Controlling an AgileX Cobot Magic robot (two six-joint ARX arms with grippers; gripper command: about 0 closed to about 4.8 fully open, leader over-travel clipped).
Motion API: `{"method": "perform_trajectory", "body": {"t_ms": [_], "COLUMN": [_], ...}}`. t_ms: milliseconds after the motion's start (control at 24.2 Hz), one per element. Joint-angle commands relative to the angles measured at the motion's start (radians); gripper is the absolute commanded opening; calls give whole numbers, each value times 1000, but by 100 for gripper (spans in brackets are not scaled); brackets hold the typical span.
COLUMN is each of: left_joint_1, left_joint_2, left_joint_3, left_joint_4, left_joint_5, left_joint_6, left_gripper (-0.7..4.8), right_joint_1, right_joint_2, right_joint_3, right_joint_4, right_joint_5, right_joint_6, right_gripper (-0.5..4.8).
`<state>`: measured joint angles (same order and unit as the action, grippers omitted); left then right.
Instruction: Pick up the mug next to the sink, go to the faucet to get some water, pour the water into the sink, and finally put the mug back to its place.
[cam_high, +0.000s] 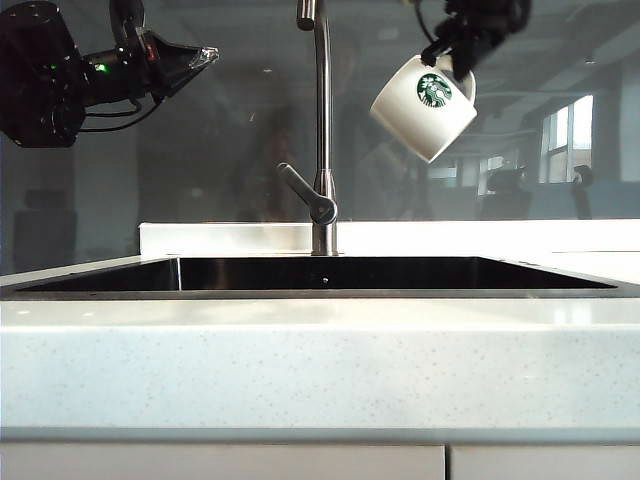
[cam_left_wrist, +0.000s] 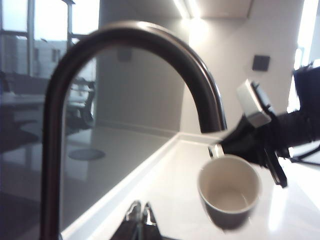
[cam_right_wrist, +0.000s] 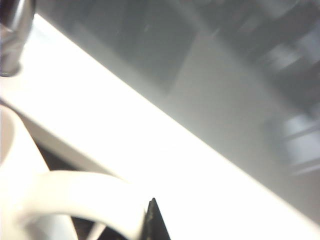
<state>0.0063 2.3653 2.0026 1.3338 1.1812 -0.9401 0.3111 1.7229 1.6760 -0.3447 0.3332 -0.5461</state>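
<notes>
Now: right fingers (cam_high: 452, 52) clamp tilted mug (cam_high: 424, 104) handle | left fingers (cam_high: 205, 55) closed, empty.

The faucet (cam_high: 322, 130) top is cut off; the right wrist view is blurred.

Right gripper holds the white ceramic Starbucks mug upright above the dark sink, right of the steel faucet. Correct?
Not quite: the white ceramic Starbucks mug is tilted, not upright; its mouth faces up and left, toward the brushed-steel faucet, as the exterior view shows. The rest stands: the right gripper holds it by the handle above the dark sink, right of the faucet.
</notes>
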Motion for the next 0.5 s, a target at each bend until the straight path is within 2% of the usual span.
{"method": "perform_trajectory", "body": {"t_ms": [41,248,496], "left_joint_1": [0,0,0], "left_joint_2": [-10,-10,-10], "left_joint_3": [4,4,4], "left_joint_4": [16,14,14], "left_joint_5": [-31,-29,2], "left_joint_6": [-9,-11,-11], "left_gripper": [-3,-4,-4], "right_joint_1": [-49,-149,-280], "right_joint_2": [-33,-57,-104], "right_joint_3": [1,-79,-277], "right_joint_4": [13,68,204], "right_joint_5": [-127,-259,-394], "right_joint_6": [205,313,412], "right_gripper": [-2,-2,-2]}}
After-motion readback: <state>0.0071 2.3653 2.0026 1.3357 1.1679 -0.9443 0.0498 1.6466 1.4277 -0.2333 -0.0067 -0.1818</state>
